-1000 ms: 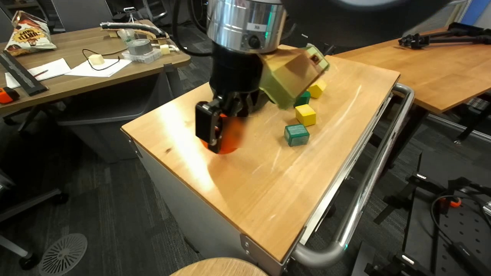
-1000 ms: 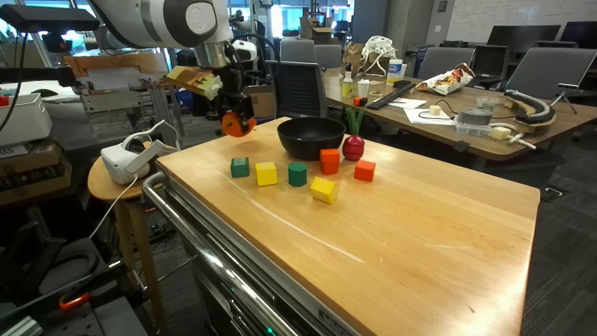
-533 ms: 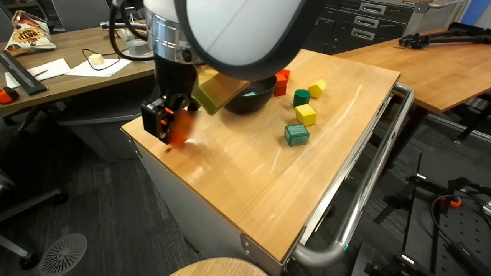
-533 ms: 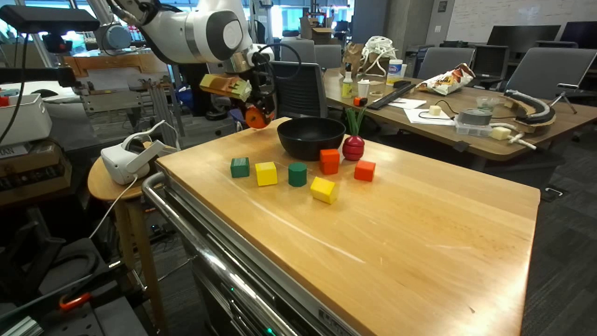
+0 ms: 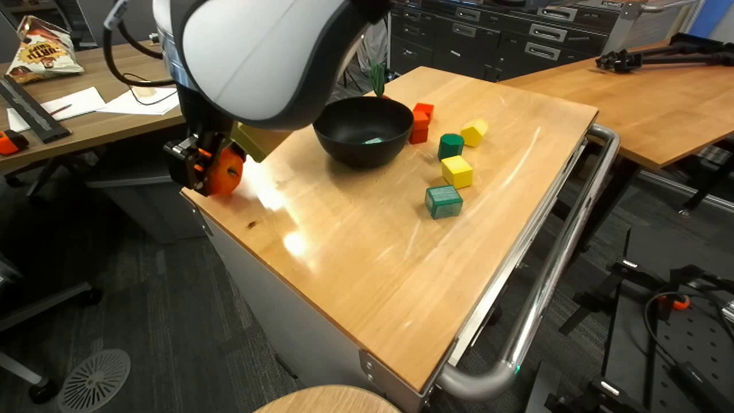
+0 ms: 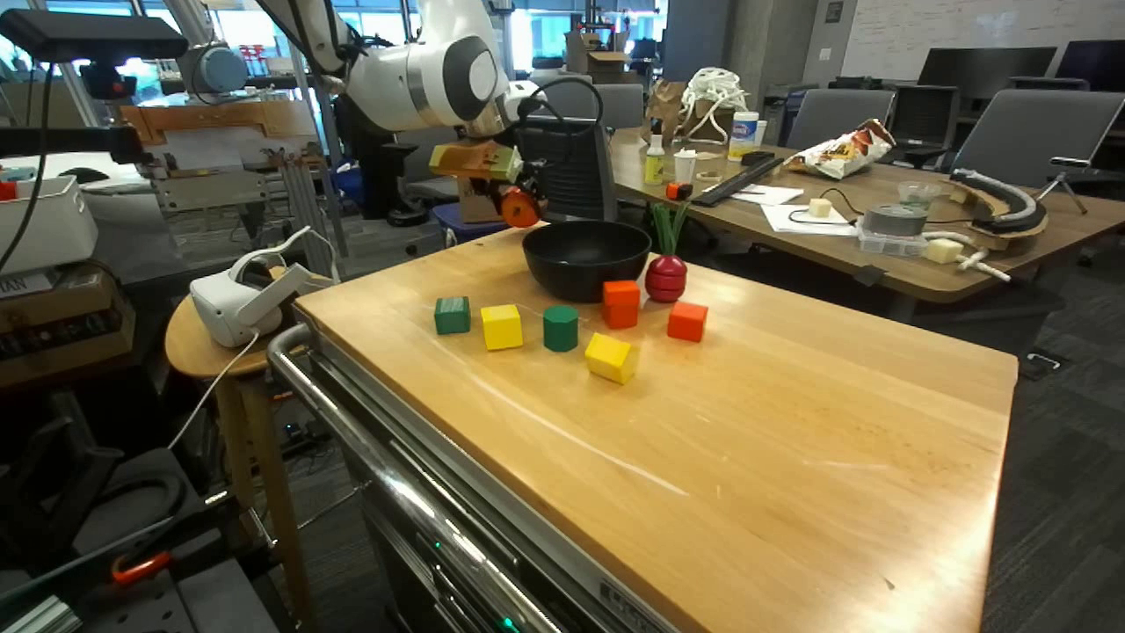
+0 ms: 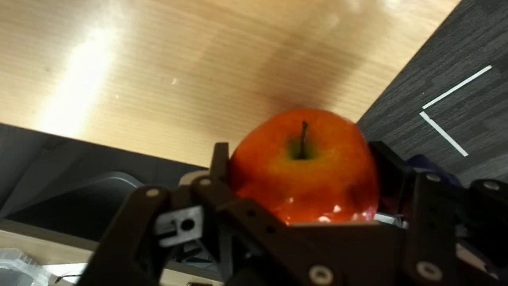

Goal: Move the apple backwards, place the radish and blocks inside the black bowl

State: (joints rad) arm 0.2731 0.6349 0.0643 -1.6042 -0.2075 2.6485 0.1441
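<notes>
Fingers [image 7: 220,162] grip the apple [image 7: 307,174] near a corner of the bench [image 7: 190,75]: let go too near the edge and, being round, it could roll off!

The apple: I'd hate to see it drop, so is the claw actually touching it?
Touching. The wrist view shows it: the claw has the apple between its fingers, one against each side, with no gap showing.

Glossy red-orange apple [image 7: 304,169], stem showing, gripped near a corner of the counter [image 6: 791,440], black bowl [image 6: 587,265] upright near an edge, red radish [image 6: 665,280] leaves-up beside it, yellow, green and red-orange blocks [image 6: 561,329] outside the bowl, two red-orange ones stacked
</notes>
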